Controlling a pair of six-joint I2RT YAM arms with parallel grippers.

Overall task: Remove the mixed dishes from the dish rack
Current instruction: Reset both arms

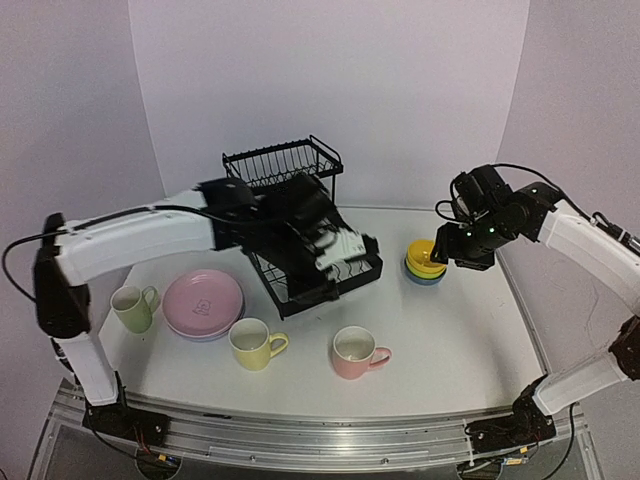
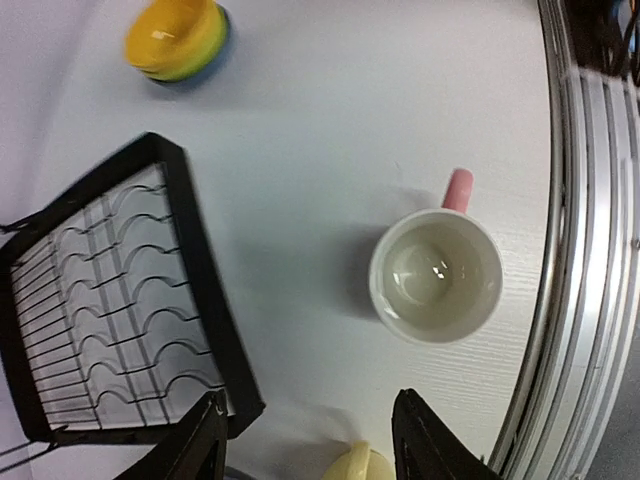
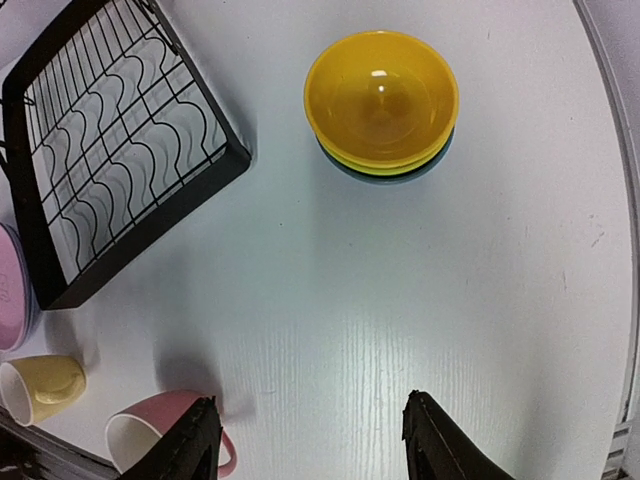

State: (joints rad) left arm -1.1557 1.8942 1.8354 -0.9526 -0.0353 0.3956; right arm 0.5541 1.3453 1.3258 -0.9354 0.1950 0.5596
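A: Where do the dishes sit?

B: On the white worktop [image 1: 450, 330], around the black wire two-tier dish rack [image 1: 283, 165], whose tray looks bare. The glossy round plates [image 1: 203, 302] lie stacked at the left, pink on top. The small bowls [image 3: 381, 98], yellow over green over blue, nest at the right, likely to save room.

A: Mugs?

B: The light green handled mug [image 1: 130, 308], yellow mug [image 1: 252, 343] and pink mug [image 1: 355, 352] stand upright along the near edge, apart.

A: The tools?

B: The left tool [image 2: 310, 395] and right tool [image 3: 310, 398] are spread, pinching nothing. Unloading seems done.

Black rack [image 3: 150, 232], wavy wire pattern. Yellow, green, blue bowls [image 3: 381, 100]. Pink plate [image 1: 203, 301], faint drawing. Light green mug [image 1: 131, 308], yellow mug [image 1: 254, 343], pink mug [image 1: 357, 352], white inside. White surface [image 1: 450, 330].
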